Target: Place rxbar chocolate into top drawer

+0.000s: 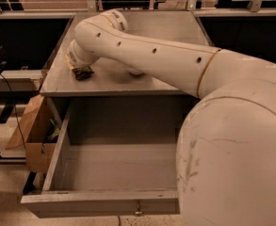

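Note:
My gripper (82, 71) is at the end of the white arm, low over the left front corner of the grey table top (175, 27). The arm's wrist hides most of it. A small dark piece shows right under the wrist, touching the table. I cannot tell whether it is the rxbar chocolate or part of the gripper. The top drawer (95, 204) is pulled fully open below the table, and its inside is bare. Its small metal knob (138, 213) shows at the front panel's bottom edge.
The arm's big white shoulder (236, 154) covers the right side of the drawer. A pale rounded thing (135, 72) peeks out under the arm on the table. A cardboard box (29, 126) stands on the floor left of the drawer. Dark shelving stands to the far left.

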{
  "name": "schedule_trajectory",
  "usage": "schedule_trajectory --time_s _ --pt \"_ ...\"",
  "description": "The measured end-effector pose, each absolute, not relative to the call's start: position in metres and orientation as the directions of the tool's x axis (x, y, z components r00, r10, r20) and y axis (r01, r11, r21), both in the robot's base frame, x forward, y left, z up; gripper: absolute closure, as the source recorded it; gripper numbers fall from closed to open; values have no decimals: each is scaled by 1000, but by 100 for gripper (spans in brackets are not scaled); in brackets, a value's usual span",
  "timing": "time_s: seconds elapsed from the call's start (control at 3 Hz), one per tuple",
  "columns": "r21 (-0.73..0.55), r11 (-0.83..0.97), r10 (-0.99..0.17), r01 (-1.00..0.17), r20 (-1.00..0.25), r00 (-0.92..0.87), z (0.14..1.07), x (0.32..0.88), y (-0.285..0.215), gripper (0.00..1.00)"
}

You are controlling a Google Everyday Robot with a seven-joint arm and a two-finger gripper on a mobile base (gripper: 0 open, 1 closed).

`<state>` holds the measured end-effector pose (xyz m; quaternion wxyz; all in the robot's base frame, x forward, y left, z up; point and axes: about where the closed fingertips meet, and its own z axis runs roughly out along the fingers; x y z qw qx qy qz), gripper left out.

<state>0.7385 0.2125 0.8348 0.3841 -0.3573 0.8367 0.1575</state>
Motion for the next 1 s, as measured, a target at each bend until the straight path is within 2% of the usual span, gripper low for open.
schedule_trajectory --time_s 0.33,1.0 --pt "-38 699 -481 -715 -764 -430 839 728 205 100" --pt "-109 669 -524 -736 -770 -363 859 681 186 100"
